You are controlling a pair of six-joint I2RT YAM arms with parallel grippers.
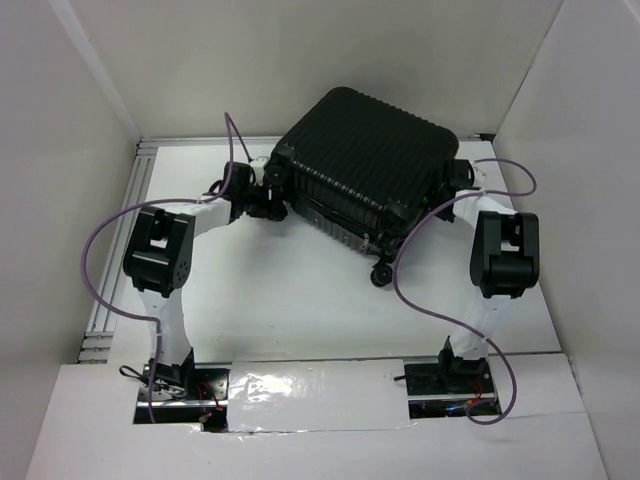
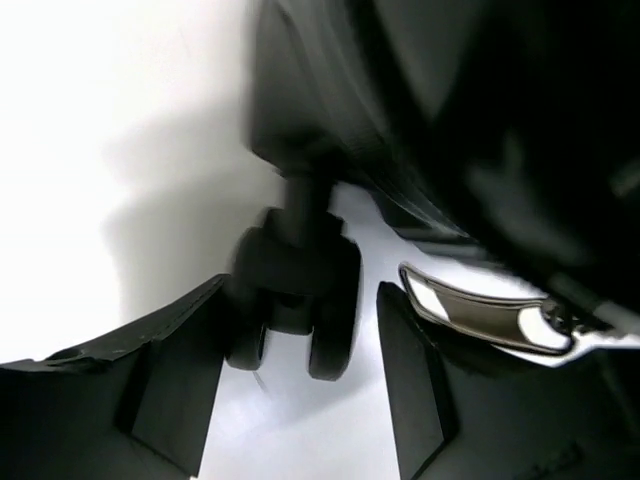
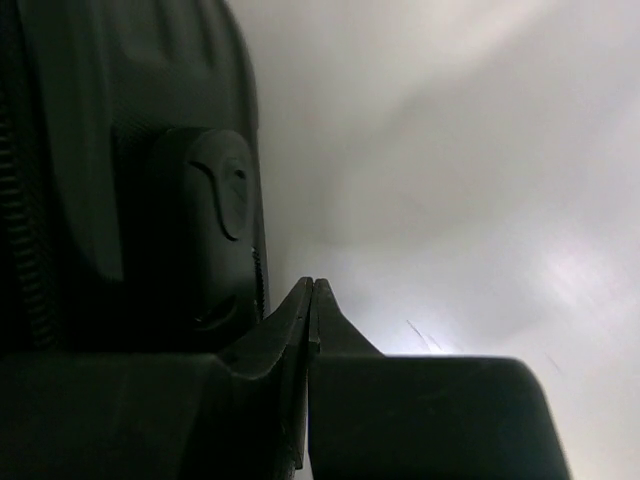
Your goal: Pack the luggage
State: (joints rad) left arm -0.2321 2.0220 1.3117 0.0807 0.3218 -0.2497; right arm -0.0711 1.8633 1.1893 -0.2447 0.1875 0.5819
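Note:
The luggage (image 1: 360, 165) is a black ribbed hard-shell suitcase, closed, lying skewed at the back of the table. My left gripper (image 1: 268, 200) is at its left corner. In the left wrist view the gripper (image 2: 300, 400) is open, and a small black twin wheel (image 2: 300, 300) stands between the finger ends, apart from the right finger (image 2: 420, 400). A silver zipper pull (image 2: 480, 310) hangs just past that finger. My right gripper (image 1: 455, 175) is at the suitcase's right side. In the right wrist view it (image 3: 313, 290) is shut and empty, close beside the black shell (image 3: 120, 170).
Another suitcase wheel (image 1: 382, 272) sticks out at the near corner. White walls close in the table on the left, right and back. A metal rail (image 1: 115, 270) runs along the left edge. Purple cables (image 1: 430, 290) loop from both arms.

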